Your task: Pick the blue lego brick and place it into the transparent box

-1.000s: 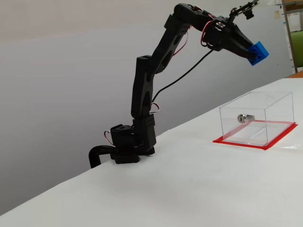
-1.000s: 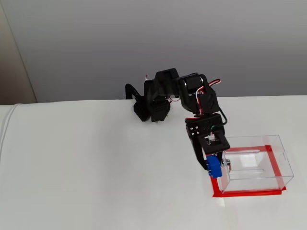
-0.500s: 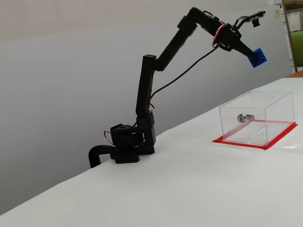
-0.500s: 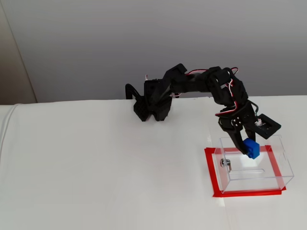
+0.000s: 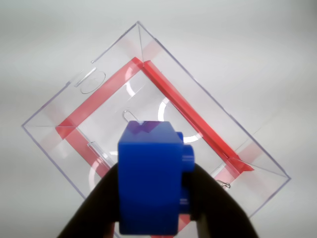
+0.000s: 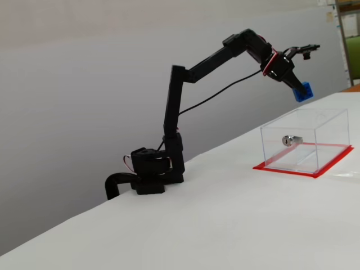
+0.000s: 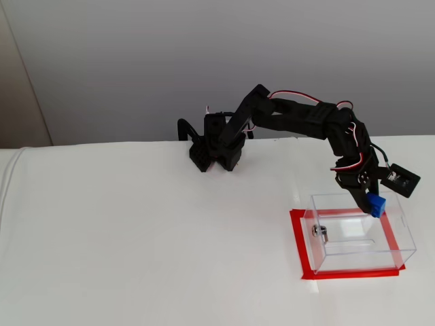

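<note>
You are in the carry-and-place step: your end effector (image 5: 151,225) is clamped on the blue lego brick (image 5: 148,178), one black finger pressed to each side, and the brick hangs in the air above the transparent box (image 5: 99,79). In the wrist view the box's open top and red base fill the frame beneath the brick, turned corner-on to you, with the brick sitting over the interior but toward one long wall. In a fixed view from the side the brick (image 6: 302,91) is well clear above the box (image 6: 332,121), and the arm is stretched far out from its base. In a fixed view from above the brick (image 7: 376,204) lies over the far part of the box (image 7: 401,248), near its rear wall, with the silver lock (image 7: 318,232) on the opposite end.

Your next move, as I judge it, is to bring the brick a little further in over the middle of the opening, lower it, then part the fingers. Released from this height near the wall, it could clip the rim and bounce onto the worktop (image 7: 136,238).
</note>
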You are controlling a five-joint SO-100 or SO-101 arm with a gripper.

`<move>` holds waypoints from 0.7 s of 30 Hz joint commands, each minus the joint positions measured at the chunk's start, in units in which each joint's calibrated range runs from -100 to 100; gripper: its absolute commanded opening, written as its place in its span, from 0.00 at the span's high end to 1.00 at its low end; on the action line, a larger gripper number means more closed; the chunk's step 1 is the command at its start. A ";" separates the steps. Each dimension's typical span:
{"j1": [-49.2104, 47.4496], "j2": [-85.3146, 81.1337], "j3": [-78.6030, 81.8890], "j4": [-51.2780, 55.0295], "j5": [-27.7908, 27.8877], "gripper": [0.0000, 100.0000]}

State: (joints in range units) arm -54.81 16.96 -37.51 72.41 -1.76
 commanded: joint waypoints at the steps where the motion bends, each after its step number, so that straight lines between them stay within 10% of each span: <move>1: -0.83 -2.57 2.43 -1.39 -0.28 0.95; 15: -0.61 -2.66 2.97 -1.30 -0.33 0.95; 21: -1.05 -2.66 2.97 -1.30 -0.33 0.77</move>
State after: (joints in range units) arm -55.56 17.04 -33.80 71.72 -1.91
